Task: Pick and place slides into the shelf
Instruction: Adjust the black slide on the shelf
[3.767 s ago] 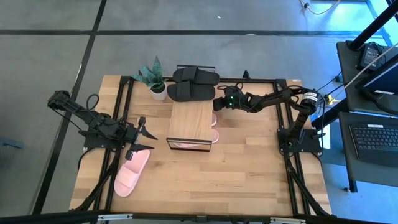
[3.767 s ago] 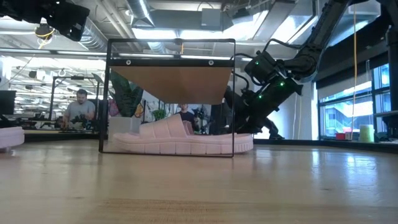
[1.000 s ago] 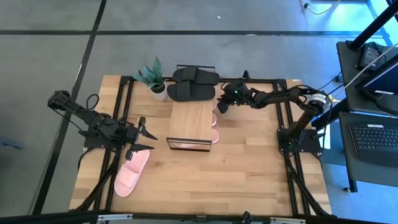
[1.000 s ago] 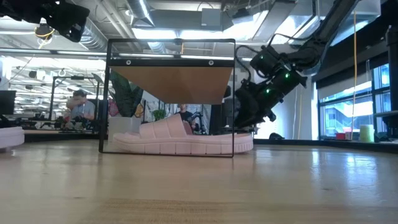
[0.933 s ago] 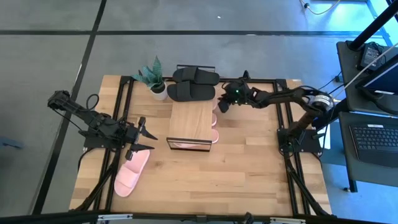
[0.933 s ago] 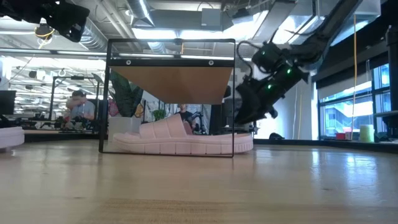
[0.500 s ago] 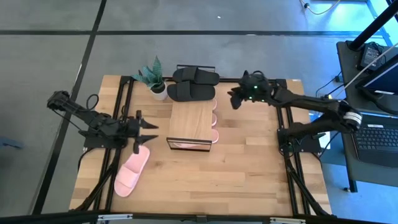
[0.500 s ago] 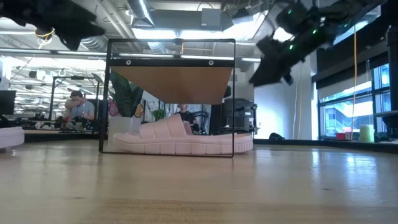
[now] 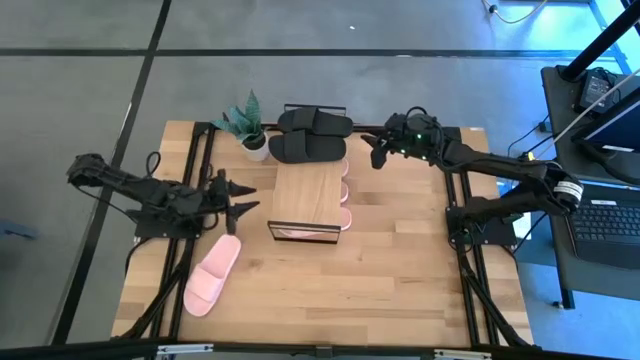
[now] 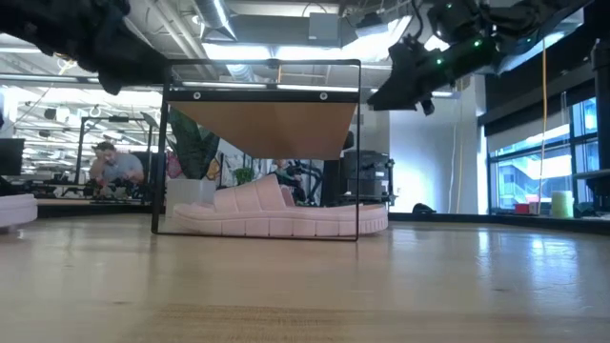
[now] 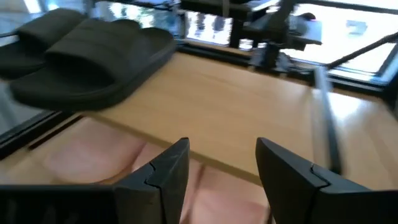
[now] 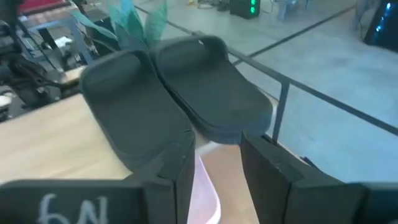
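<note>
The shelf (image 9: 308, 195) stands at mid-table, a wood top board on a thin black frame. A pair of black slides (image 9: 310, 135) lies at its far end, also seen in the right wrist view (image 12: 180, 99). Pink slides (image 10: 276, 214) rest on their soles under the board, heels (image 9: 345, 190) poking out on the right. One more pink slide (image 9: 212, 276) lies on the table at near left. My left gripper (image 9: 245, 197) hovers open left of the shelf, pointing at it (image 11: 221, 149). My right gripper (image 9: 375, 150) hangs open above the shelf's far right corner (image 12: 217, 146).
A small potted plant (image 9: 250, 125) stands beside the black slides at the far left of the shelf. Black metal rails (image 9: 200, 180) run along both table sides. Bare wood (image 9: 350, 290) stretches in front of the shelf.
My right gripper has risen from table height beside the shelf's right side. It is now above the top board's level. My left gripper has swung toward the far edge and turned toward the shelf. No slide has moved.
</note>
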Action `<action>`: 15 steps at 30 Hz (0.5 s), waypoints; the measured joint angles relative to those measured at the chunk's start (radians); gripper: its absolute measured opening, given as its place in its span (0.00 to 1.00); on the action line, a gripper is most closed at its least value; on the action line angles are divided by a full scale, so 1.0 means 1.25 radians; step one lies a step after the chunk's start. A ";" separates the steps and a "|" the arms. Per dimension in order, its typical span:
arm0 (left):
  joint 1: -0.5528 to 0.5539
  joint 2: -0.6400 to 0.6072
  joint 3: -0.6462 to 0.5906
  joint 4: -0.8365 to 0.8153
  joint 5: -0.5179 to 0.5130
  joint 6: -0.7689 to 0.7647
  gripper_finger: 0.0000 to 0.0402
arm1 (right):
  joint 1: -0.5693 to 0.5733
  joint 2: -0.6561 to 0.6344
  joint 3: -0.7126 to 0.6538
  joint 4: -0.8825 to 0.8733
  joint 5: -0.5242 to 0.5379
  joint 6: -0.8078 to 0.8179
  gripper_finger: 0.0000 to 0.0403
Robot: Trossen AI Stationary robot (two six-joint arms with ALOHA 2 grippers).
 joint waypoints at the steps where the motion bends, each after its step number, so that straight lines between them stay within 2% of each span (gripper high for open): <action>1: 0.012 0.007 0.000 -0.001 -0.012 -0.002 0.44 | 0.000 0.007 0.000 -0.001 0.000 0.000 0.32; 10: 0.146 0.060 0.000 0.007 -0.152 -0.002 0.44 | 0.000 0.059 0.000 0.000 -0.001 0.000 0.32; 15: 0.242 0.094 0.000 0.063 -0.156 0.022 0.44 | 0.000 0.075 0.000 0.000 -0.001 -0.002 0.32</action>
